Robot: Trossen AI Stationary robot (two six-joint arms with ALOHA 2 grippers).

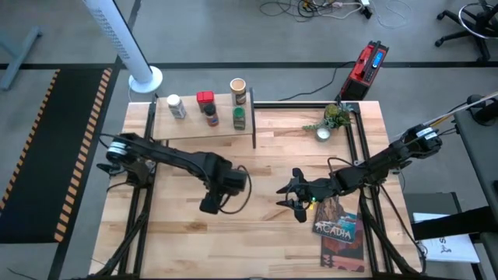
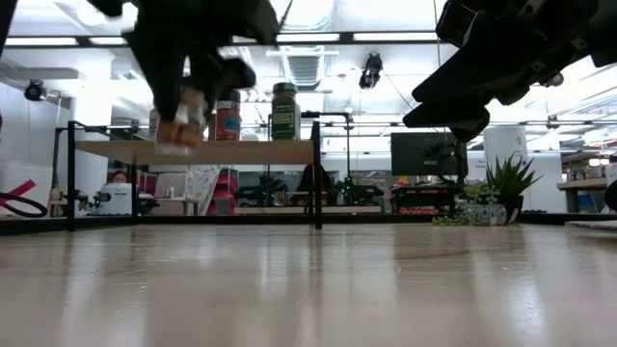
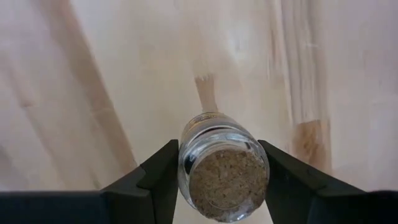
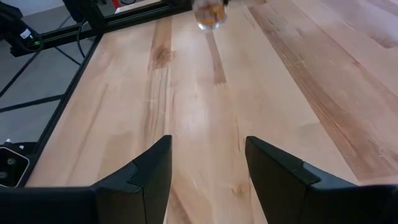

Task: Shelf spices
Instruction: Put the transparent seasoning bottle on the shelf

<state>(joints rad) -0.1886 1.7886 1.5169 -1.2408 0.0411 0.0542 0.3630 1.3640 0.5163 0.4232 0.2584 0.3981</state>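
The shelf stands at the table's far left and carries several spices, among them a white-capped jar, a red tin and a green-lidded jar. In the low view the shelf shows with the red tin and green-lidded jar standing on it. My left gripper hangs over the table's middle, shut on a clear glass spice jar. My right gripper hovers open to its right with nothing between its fingers. My left gripper pinches the clear jar's round side wall between its two fingers, one on each side. The fingers point down from above, and the jar lies along them, its tan-filled end toward the wrist. The jar hangs below the gripper, clear of the table.
A small green plant in a dark pot stands at the far right. The "Acadia" book lies near the right front, beside my right gripper. A white pole's round base stands beyond the shelf's far left corner. Bare tabletop lies in front.
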